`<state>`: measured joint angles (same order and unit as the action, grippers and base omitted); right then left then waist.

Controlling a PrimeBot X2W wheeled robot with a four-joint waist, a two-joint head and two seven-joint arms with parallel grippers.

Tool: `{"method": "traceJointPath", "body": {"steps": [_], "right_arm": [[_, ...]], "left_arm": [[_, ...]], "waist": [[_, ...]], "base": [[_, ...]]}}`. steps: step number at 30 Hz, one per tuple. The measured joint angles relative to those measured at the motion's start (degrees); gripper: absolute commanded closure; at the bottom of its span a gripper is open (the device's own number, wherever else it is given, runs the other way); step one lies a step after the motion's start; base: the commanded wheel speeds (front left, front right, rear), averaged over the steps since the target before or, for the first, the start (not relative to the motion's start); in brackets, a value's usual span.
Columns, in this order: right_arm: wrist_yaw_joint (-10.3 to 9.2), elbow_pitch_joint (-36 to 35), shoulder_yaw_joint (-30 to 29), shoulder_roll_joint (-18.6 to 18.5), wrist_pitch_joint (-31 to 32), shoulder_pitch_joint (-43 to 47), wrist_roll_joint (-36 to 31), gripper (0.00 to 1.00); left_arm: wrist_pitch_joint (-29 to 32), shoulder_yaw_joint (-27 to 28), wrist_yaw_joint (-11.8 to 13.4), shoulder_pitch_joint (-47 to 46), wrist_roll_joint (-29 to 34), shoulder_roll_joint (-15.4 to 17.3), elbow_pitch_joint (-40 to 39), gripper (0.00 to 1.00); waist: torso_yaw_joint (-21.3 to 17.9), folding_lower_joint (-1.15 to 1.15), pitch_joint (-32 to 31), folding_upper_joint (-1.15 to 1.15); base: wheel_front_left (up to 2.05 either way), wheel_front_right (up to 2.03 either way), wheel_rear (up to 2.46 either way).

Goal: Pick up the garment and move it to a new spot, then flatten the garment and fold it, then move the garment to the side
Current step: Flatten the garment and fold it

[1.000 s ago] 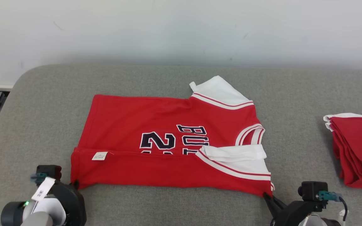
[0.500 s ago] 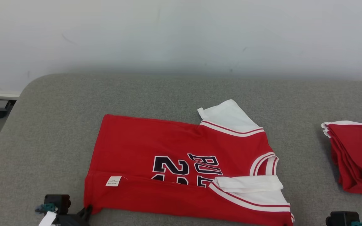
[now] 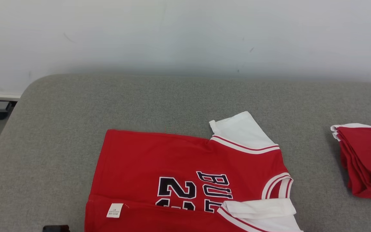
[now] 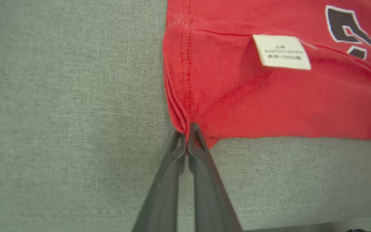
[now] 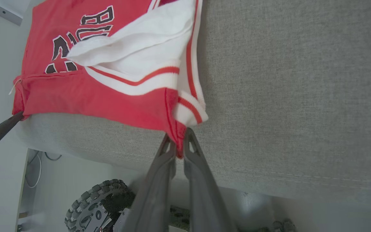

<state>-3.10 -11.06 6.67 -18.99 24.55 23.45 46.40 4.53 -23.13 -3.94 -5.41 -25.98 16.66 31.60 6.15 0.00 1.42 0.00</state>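
Two near corners of the part-folded garment (image 3: pixel 185 161), lying at the front edge of the grey surface (image 3: pixel 76 103), are clamped in the left and right jaws, so the fold seems underway and next needs both corners let go.

The jaws pinch a corner of the red garment (image 5: pixel 108 100), lying on the grey cushion (image 5: pixel 285 96).

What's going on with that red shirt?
A two-armed robot is folding the red jersey on the grey cushion. Its left gripper is shut on the near hem corner, its right gripper on the near sleeve-side corner. The near strip lies turned over the printed number. A stack of folded red garments sits to the right.
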Motion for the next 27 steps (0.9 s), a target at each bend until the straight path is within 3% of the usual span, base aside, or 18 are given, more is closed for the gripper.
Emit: {"method": "traceJointPath", "body": {"steps": [14, 16, 17, 18, 19, 27], "right_arm": [[-1.94, -3.8, -0.8, -1.0, 4.8, 2.2, 1.9, 1.0], [-2.03, -3.8, -0.3, -1.0, 5.9, 2.2, 1.9, 1.0], [-2.2, -3.8, -0.1, -1.0, 6.3, 2.2, 2.0, 1.0], [-2.41, -3.8, -0.1, -1.0, 6.5, 2.2, 2.0, 0.53], [-2.48, -3.7, -0.1, -1.0, 6.8, 2.2, 2.0, 0.0], [-3.3, -3.1, -1.6, -0.9, 7.3, 1.7, 0.5, 0.0]], "left_arm": [[4.9, 0.9, 2.0, 5.9, -1.3, 2.5, -9.3, 1.0], [5.8, 0.9, 2.4, 6.2, -1.3, 2.9, -10.3, 0.64], [6.1, 0.9, 2.5, 6.2, -1.3, 3.0, -10.8, 0.14], [6.5, 0.9, 2.7, 6.2, -1.3, 3.1, -11.2, 0.0], [6.7, 1.0, 3.0, 6.3, -1.4, 3.1, -11.7, 0.0], [7.5, 3.5, 4.5, 7.1, -3.9, 3.3, -15.6, 0.0]], "waist": [[0.3, 0.0, 0.9, 0.0], [0.4, 0.0, 1.0, 0.0], [0.5, 0.0, 1.1, 0.0], [0.5, 0.0, 1.1, 0.0], [0.6, 0.0, 1.2, 0.0], [0.9, 0.0, 0.8, 0.0]], "base": [[0.0, 0.0, 0.0], [0.0, 0.0, 0.0], [0.0, 0.0, 0.0], [0.0, 0.0, 0.0], [0.0, 0.0, 0.0], [0.0, 0.0, 0.0]]}}
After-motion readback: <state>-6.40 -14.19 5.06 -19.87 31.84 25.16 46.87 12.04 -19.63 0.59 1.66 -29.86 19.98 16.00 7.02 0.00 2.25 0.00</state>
